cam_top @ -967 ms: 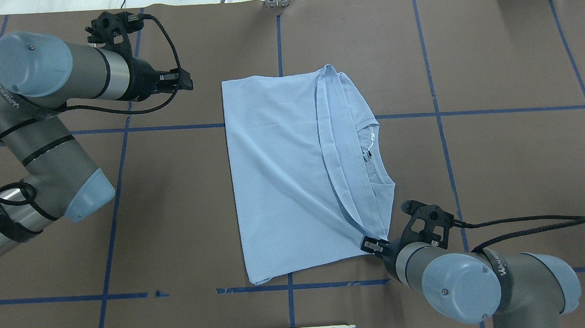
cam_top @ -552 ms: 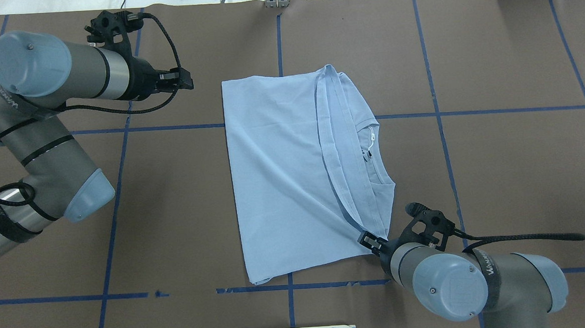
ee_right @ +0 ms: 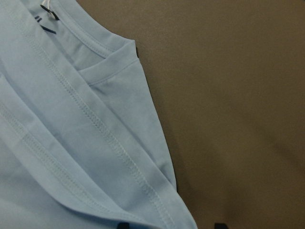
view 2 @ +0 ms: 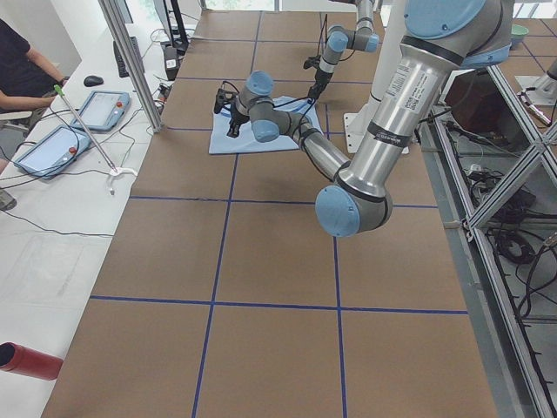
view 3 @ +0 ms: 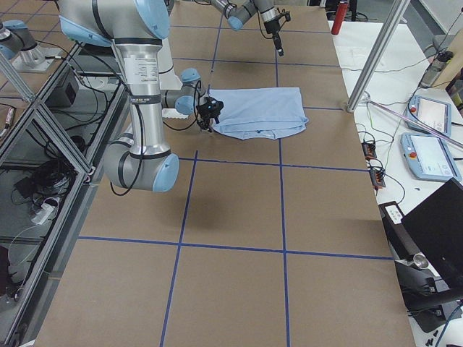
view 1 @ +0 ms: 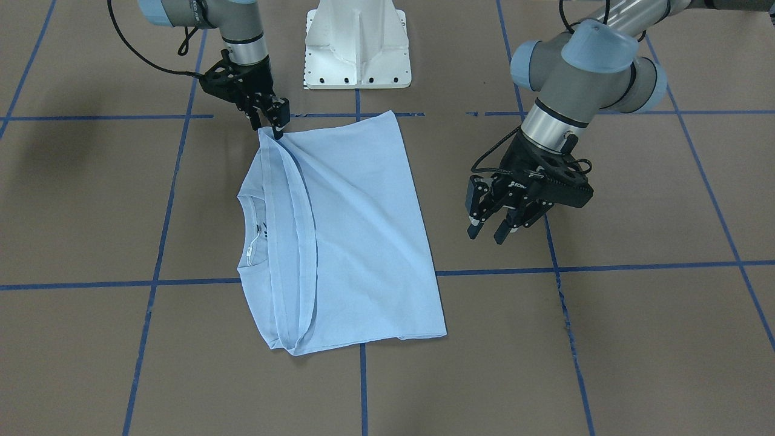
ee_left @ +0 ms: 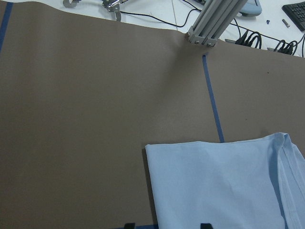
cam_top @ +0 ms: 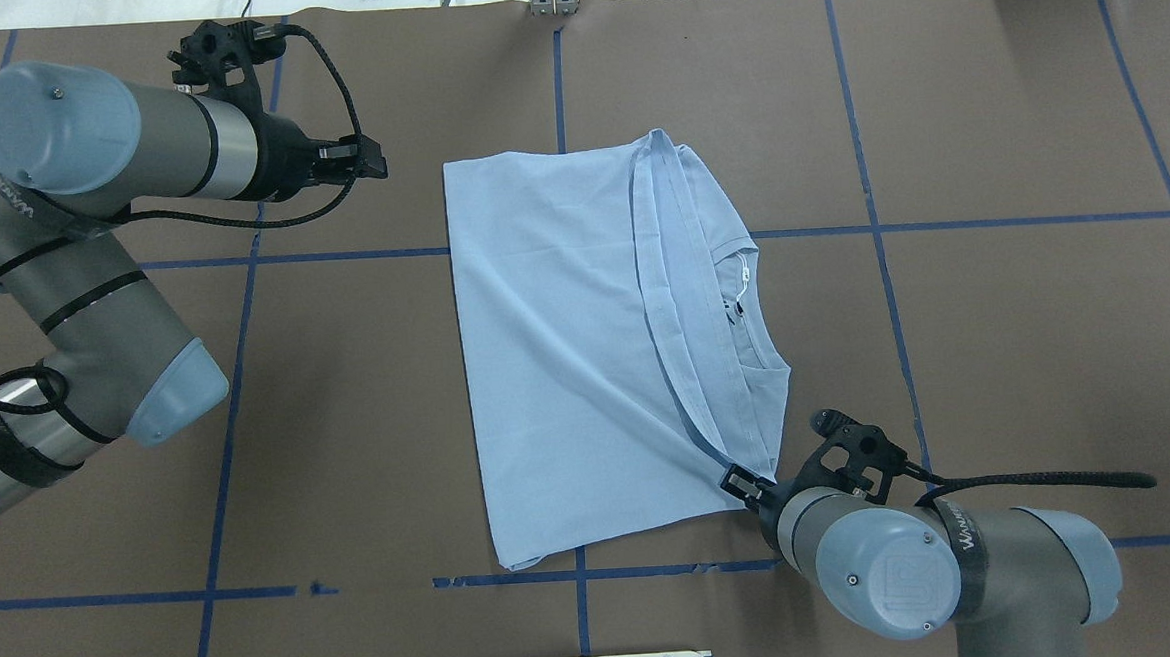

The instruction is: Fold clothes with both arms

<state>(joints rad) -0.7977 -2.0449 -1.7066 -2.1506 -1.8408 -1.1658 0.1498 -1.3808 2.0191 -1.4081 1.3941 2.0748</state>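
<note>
The light blue T-shirt (cam_top: 566, 349) (view 1: 357, 242) lies folded on the brown table, with its collar (cam_top: 744, 310) and white neck tag (cam_top: 745, 278) showing on the right. My right gripper (cam_top: 738, 483) (view 1: 275, 124) is down at the shirt's near right corner. In the right wrist view its fingertips (ee_right: 124, 224) stand apart, open, with the hemmed corner (ee_right: 157, 191) between them. My left gripper (cam_top: 371, 161) (view 1: 487, 233) hangs open above bare table left of the shirt's far left corner (ee_left: 152, 150), holding nothing. No chest print shows.
The white pedestal base (view 1: 357, 48) stands at the table's near edge in front of the shirt. Blue tape lines (cam_top: 238, 387) cross the table. A metal post (ee_left: 209, 24) and cables are at the far edge. A person (view 2: 22, 61) sits by tablets (view 2: 78, 122) beyond it.
My right arm's wrist has swung left and the gripper has edged slightly towards the shirt's corner. The left arm and the shirt have stayed put.
</note>
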